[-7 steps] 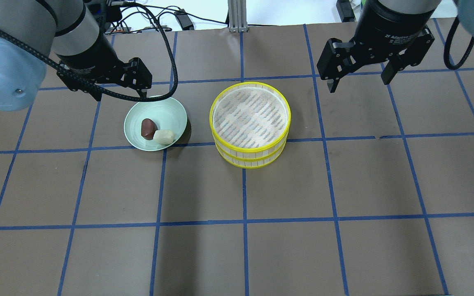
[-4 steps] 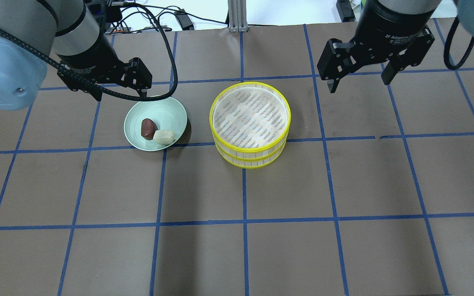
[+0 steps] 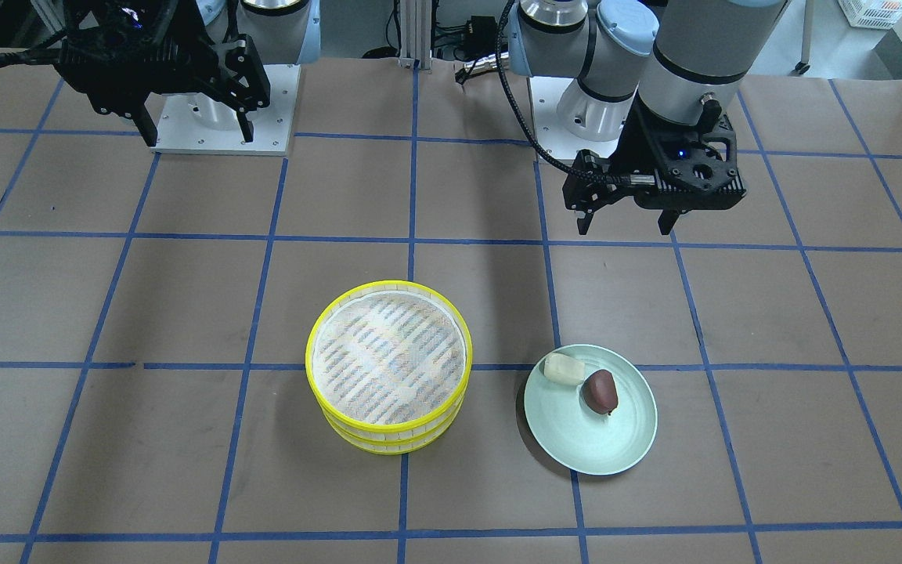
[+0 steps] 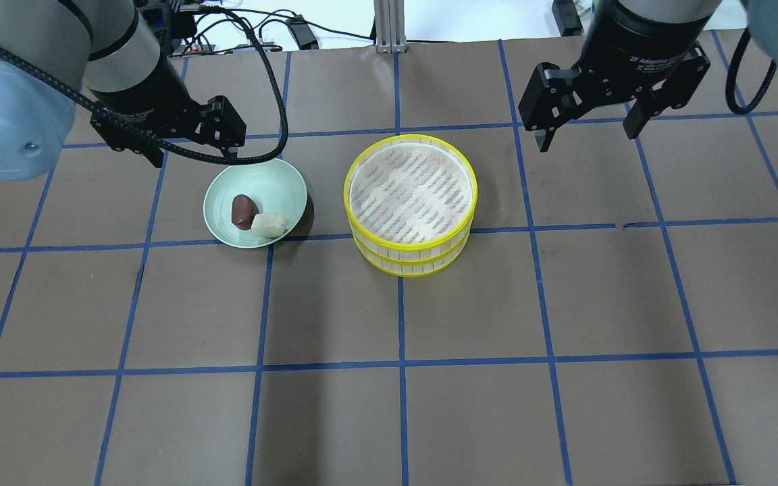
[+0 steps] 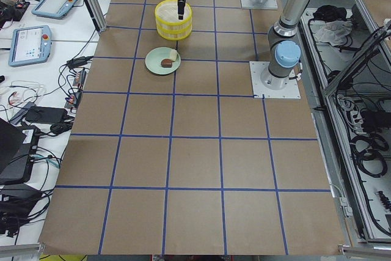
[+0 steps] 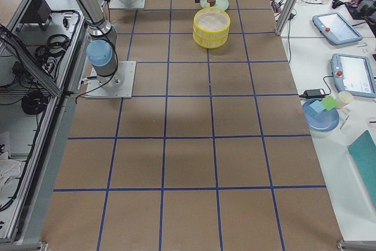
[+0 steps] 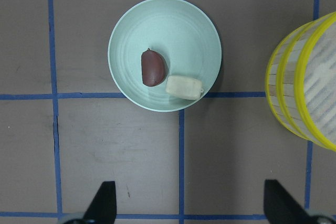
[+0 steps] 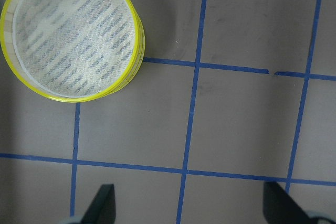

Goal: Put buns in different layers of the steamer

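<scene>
The steamer (image 4: 410,202) is two yellow-rimmed trays stacked at the table's middle, and the top mesh floor holds nothing. It also shows in the front view (image 3: 388,364) and the right wrist view (image 8: 71,35). The dark reddish-brown bun (image 4: 243,210) and the creamy-white bun (image 4: 269,225) lie side by side on a mint-green plate (image 4: 267,182) to the steamer's left. My left gripper (image 4: 193,154) is open and empty, raised beside the plate's edge. My right gripper (image 4: 588,135) is open and empty, raised to the right of the steamer. The left wrist view shows both buns (image 7: 153,67) (image 7: 184,87).
The brown table has a blue tape grid. The arm base plates (image 3: 224,117) stand at the robot's edge of the table. Tablets and cables (image 5: 36,35) lie on the benches past the table's long side.
Both grippers have drifted very slightly. The buns, the plate and the steamer have not moved.
</scene>
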`<state>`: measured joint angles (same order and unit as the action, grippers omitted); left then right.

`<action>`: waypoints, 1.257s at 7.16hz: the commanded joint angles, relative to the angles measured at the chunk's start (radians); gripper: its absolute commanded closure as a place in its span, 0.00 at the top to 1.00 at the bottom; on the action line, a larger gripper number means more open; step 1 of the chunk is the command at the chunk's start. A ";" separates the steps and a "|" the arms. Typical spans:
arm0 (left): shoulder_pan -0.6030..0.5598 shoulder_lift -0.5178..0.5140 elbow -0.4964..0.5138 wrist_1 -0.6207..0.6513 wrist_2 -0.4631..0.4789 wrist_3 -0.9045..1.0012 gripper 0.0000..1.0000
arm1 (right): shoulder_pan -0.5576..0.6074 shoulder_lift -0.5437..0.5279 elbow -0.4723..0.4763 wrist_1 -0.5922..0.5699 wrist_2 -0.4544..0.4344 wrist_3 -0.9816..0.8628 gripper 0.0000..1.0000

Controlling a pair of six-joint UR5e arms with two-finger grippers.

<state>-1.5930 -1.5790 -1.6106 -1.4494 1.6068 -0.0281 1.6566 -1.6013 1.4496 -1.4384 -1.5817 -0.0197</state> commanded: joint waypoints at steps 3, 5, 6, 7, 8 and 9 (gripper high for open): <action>-0.001 0.001 -0.003 -0.002 -0.005 -0.003 1.00 | 0.018 0.137 0.000 -0.076 0.012 0.112 1.00; 0.001 0.005 -0.002 0.003 -0.010 0.013 1.00 | 0.070 0.362 0.008 -0.289 0.025 0.152 1.00; 0.004 0.001 -0.002 -0.002 0.002 0.013 1.00 | 0.084 0.413 0.018 -0.363 0.025 0.171 1.00; 0.005 -0.001 0.004 -0.003 -0.008 0.011 1.00 | 0.087 0.431 0.073 -0.400 0.026 0.182 0.96; 0.005 -0.001 0.005 0.001 -0.002 0.011 1.00 | 0.091 0.446 0.145 -0.530 0.020 0.193 0.96; 0.022 -0.007 0.005 0.004 -0.010 0.011 1.00 | 0.089 0.466 0.169 -0.557 0.017 0.196 0.94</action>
<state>-1.5835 -1.5812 -1.6069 -1.4485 1.6015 -0.0167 1.7447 -1.1607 1.5713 -1.9260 -1.5606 0.1685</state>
